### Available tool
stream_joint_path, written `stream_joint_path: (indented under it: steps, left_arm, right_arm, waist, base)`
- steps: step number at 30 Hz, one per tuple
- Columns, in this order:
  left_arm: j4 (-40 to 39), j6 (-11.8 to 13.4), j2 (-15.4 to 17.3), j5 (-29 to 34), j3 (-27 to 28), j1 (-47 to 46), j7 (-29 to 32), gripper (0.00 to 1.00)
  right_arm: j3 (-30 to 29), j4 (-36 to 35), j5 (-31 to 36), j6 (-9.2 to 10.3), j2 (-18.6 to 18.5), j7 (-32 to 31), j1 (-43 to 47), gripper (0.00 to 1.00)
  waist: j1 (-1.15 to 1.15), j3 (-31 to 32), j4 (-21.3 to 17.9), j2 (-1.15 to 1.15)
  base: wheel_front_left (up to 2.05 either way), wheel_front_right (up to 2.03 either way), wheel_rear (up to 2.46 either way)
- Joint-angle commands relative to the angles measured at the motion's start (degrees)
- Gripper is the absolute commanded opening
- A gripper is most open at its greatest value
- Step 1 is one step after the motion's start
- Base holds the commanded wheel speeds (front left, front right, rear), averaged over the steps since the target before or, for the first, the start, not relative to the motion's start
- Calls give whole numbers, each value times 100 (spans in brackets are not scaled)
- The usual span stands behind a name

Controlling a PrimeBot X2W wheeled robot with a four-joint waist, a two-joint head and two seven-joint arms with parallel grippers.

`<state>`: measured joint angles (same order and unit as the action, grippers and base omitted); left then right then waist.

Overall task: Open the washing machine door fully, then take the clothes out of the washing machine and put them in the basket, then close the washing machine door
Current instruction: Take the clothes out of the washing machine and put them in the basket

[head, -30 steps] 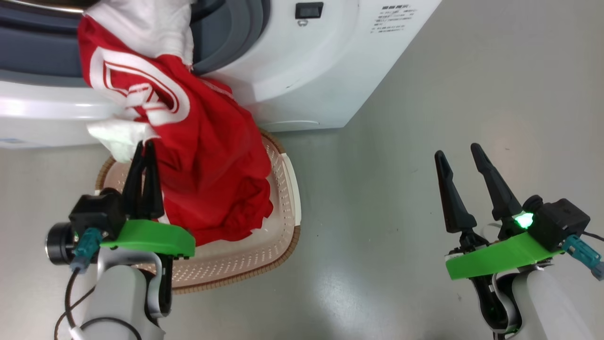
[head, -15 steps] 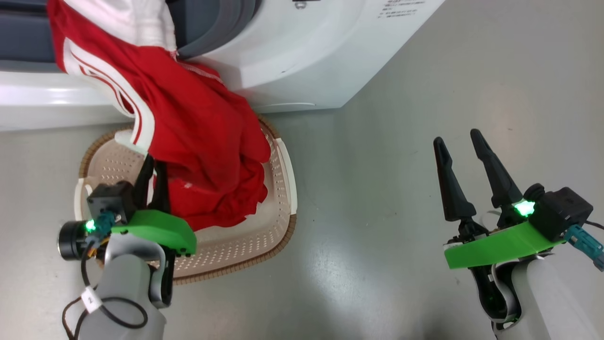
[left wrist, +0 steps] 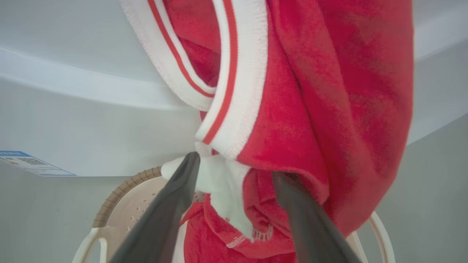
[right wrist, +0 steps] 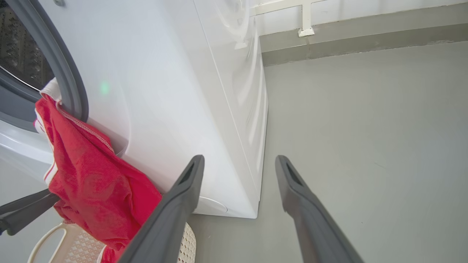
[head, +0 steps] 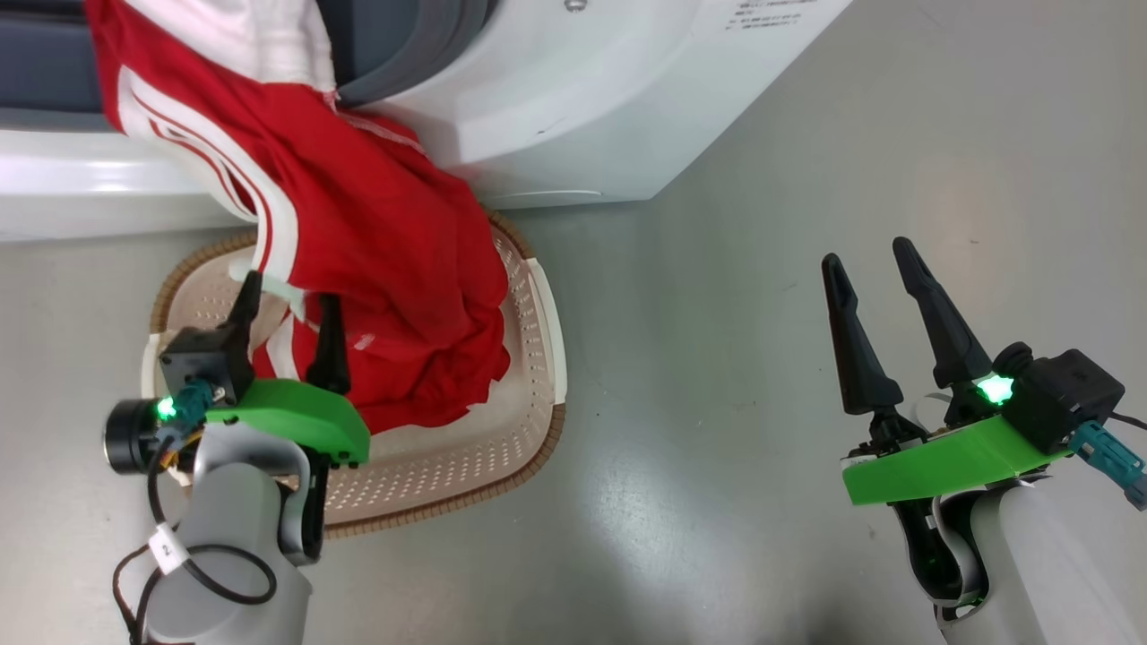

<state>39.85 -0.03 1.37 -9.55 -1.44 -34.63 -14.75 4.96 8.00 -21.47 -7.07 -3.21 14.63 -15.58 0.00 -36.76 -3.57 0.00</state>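
The red clothes (head: 385, 242) with white stripes hang out of the washing machine (head: 556, 98) and pile into the cream basket (head: 538, 448) on the floor below. My left gripper (head: 288, 296) is open over the basket's left side. A white corner of the clothes (left wrist: 310, 109) lies loose between its fingers (left wrist: 175, 204). My right gripper (head: 866, 253) is open and empty, well to the right above bare floor. In the right wrist view the clothes (right wrist: 91, 182) trail over the grey gasket down to the basket (right wrist: 47, 237). The washing machine door is out of view.
The washing machine's white side (right wrist: 219, 109) stands close to the left of my right gripper (right wrist: 239, 157). Grey floor (head: 762, 179) stretches right of the machine to a wall base (right wrist: 329, 44). A blue label (left wrist: 25, 160) sits on the machine's front above the basket rim (left wrist: 120, 193).
My left gripper has opened and let go of the white edge of the clothes, which now sag into the basket. The head camera shifted slightly. The right arm stayed put.
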Motion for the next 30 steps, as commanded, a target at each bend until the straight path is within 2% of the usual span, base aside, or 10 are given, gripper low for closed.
stream_joint_path:
  steps: [1,21,30]
  left_arm:
    - [-196,0,151,47,167,47,-25,100]
    - [-1765,-11,151,-121,154,750,-25,100]
    - [-2534,71,151,-118,80,1267,-25,100]
  right_arm:
    - [134,-107,32,-42,8,37,52,100]
    - [106,-61,50,-42,-110,37,193,100]
    - [87,-42,48,-42,-135,37,272,100]
  waist:
    - [0,37,27,0]
    - [0,432,356,0]
    - [0,564,430,0]
  base:
    - [0,0,0]
    - [0,0,0]
    - [0,0,0]
